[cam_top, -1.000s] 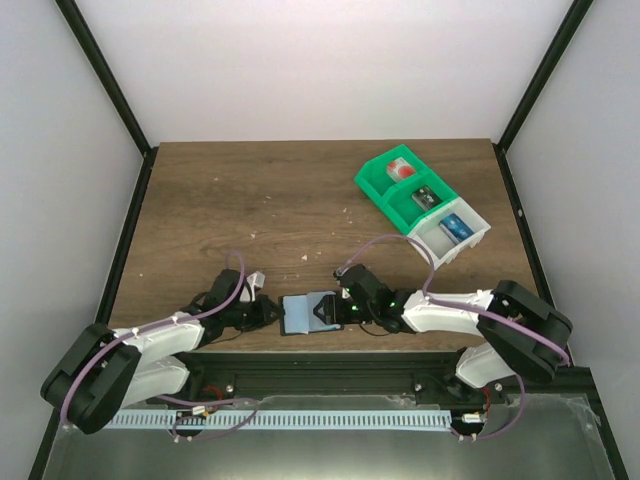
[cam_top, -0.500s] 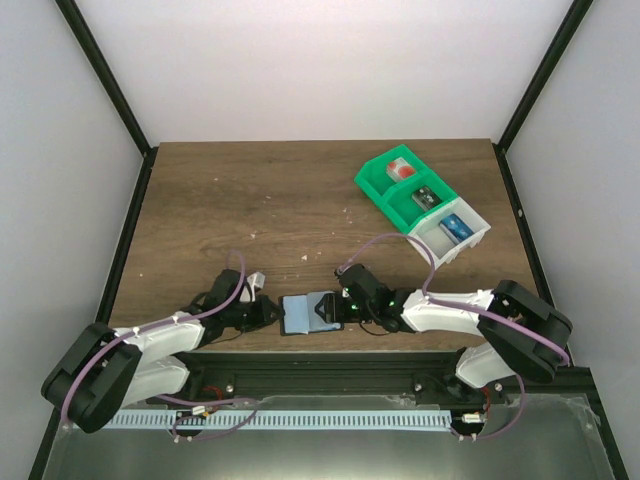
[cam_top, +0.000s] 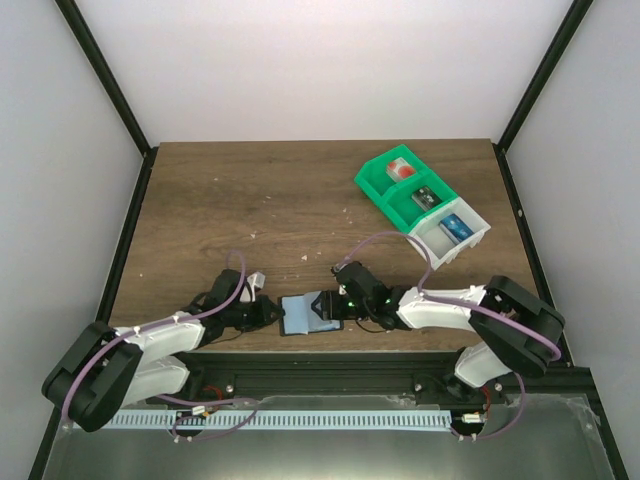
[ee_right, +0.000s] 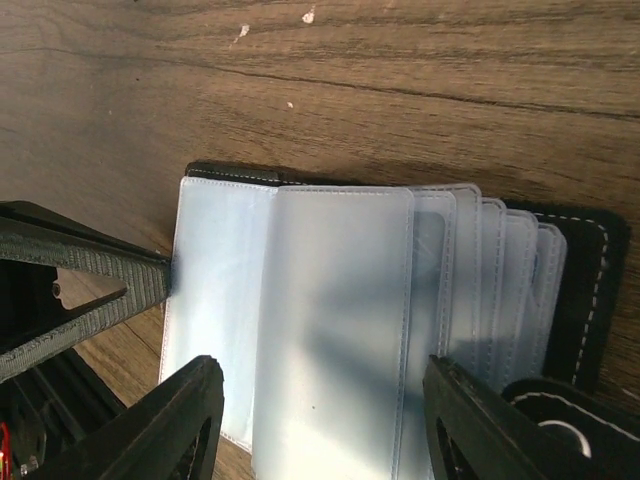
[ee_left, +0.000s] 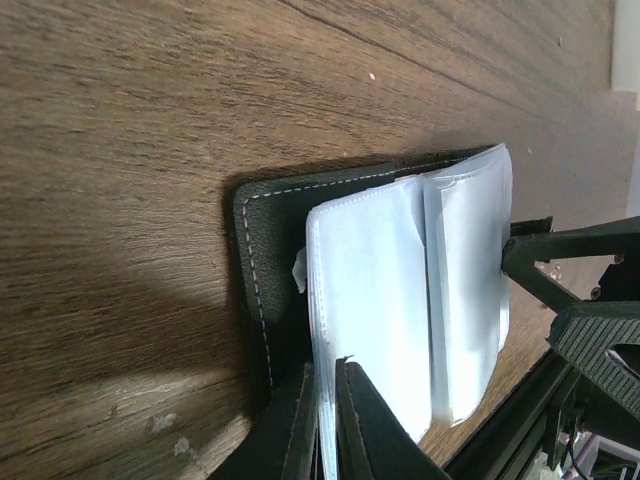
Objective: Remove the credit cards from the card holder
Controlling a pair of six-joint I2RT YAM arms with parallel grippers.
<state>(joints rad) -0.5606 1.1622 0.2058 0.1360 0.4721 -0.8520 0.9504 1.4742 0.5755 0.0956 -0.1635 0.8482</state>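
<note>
The card holder [cam_top: 303,313] is lying open on the table [cam_top: 260,200], right at the near edge between the two arms, with its inside face turned up. Its long axis is running left to right, roughly parallel to that edge. Pale, milky plastic sleeves [ee_right: 330,300] are covering most of it. They are fanning out in steps toward the robot's right, where the black stitched cover [ee_right: 592,285] is showing beyond the last of them. A narrow strip of the same cover is also peeking out along the far side.

The left gripper [ee_left: 325,372] is reaching in from the left, level with the long axis. Its fingers are pinched together on the left end of the card holder, clamping the edge of a sleeve.

The right gripper [ee_right: 320,365] is hanging over the right half of the holder. Its fingers [ee_right: 185,420] are standing well apart, one toward each end of the sleeve stack, and are gripping nothing. Whether their tips are touching the plastic cannot be told.

Well apart from all this, a green-and-white bin [cam_top: 372,180] is sitting on the far right of the table, set diagonally, with small items in its compartments.
</note>
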